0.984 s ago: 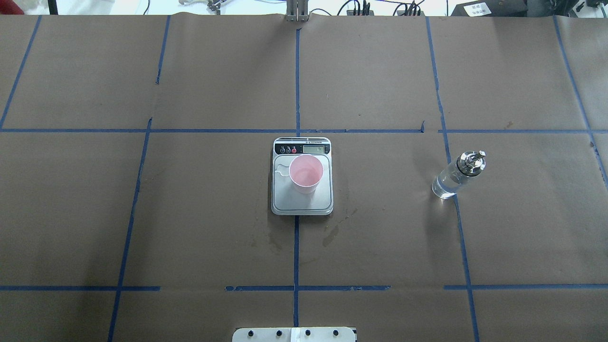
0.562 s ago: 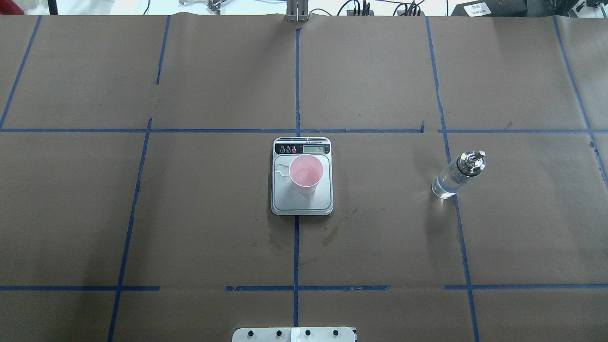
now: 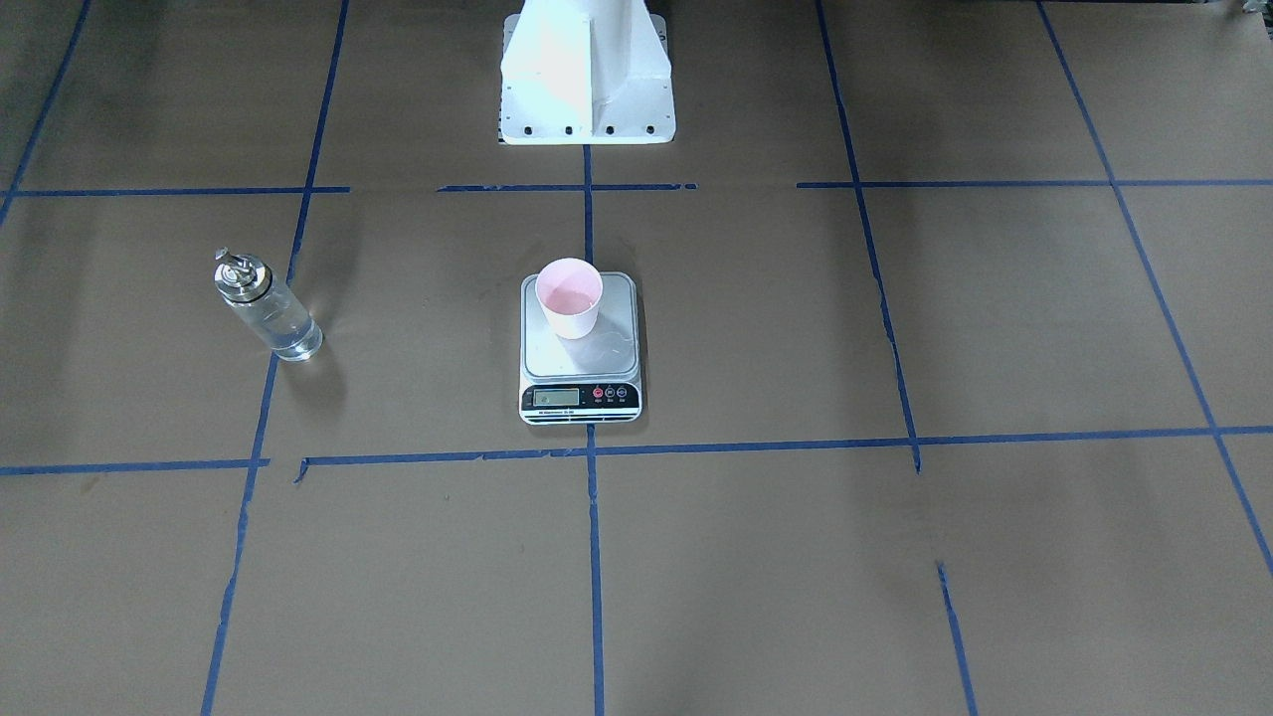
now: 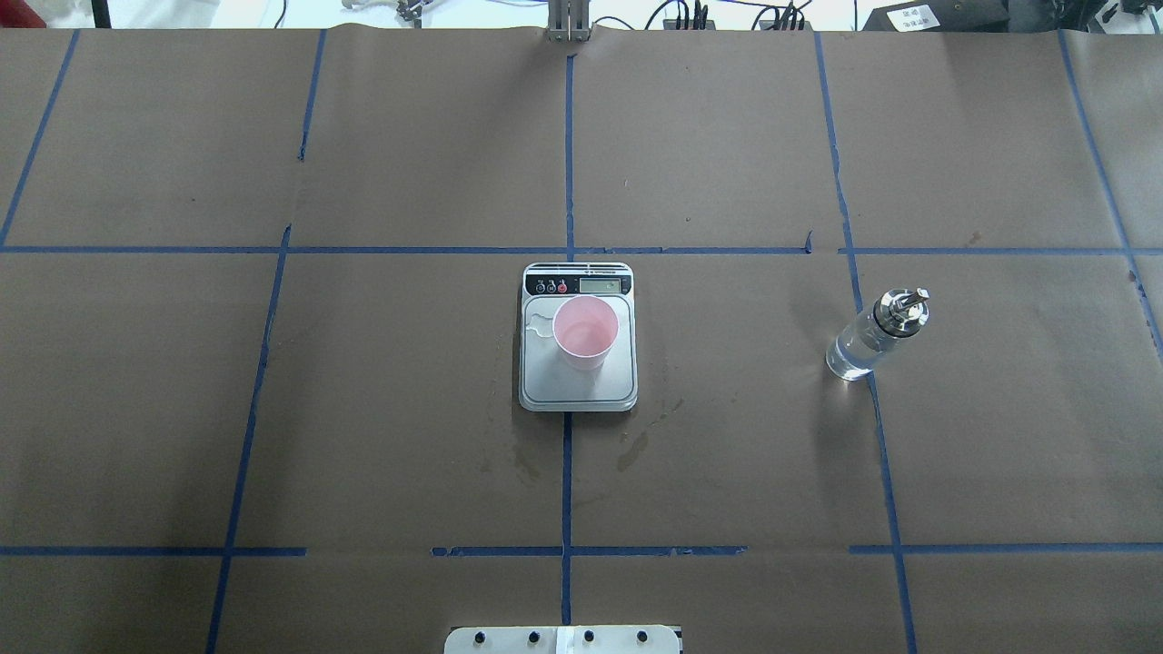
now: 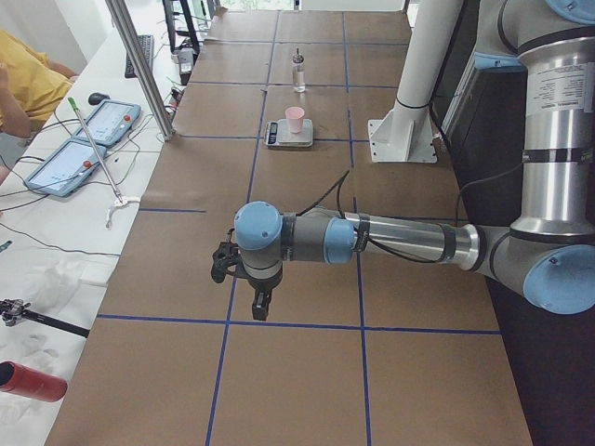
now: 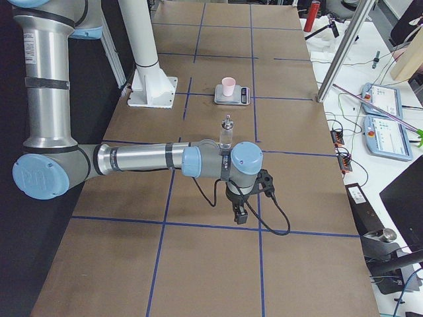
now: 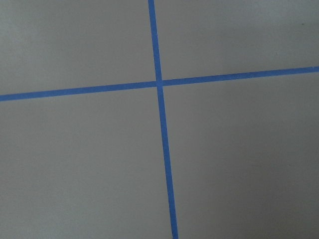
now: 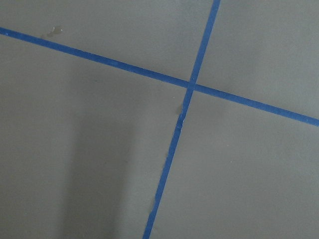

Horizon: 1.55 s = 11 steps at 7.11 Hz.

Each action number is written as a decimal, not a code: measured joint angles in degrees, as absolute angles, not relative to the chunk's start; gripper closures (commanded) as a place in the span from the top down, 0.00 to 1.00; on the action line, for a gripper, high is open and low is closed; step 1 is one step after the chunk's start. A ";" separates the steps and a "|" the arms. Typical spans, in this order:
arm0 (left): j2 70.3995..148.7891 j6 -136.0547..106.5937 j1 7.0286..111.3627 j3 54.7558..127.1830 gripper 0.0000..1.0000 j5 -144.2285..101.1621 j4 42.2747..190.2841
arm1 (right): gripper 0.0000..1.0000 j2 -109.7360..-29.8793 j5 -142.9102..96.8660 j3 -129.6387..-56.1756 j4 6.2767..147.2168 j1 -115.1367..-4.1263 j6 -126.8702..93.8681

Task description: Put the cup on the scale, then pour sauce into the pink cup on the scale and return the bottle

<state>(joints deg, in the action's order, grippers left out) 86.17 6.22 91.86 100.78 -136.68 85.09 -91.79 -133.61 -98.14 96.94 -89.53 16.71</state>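
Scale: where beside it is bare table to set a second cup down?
Bare: everything robot-left of the scale, and the wide gap between it and the bottle. The pink cup stands on the scale itself. Dark stains mark the paper on its robot-facing side.

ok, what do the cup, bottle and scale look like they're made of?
Cup: matte, opaque pale pink, probably plastic, possibly paper.
Bottle: see-through glinting wall, likely glass, maybe clear plastic; shiny silver cap looks metal.
Scale: dull silver reflective top, likely steel; black front strip looks plastic.
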 measured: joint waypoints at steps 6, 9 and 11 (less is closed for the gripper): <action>86.29 6.04 91.83 101.19 1.00 -140.21 84.77 | 1.00 -91.62 -133.53 -98.31 96.65 -88.29 13.01; 85.93 6.06 91.74 100.91 1.00 -140.40 84.47 | 1.00 -91.78 -133.30 -98.02 96.67 -88.29 9.82; 86.08 6.09 91.63 101.19 1.00 -138.92 83.94 | 1.00 -92.01 -133.47 -97.93 96.74 -88.32 9.47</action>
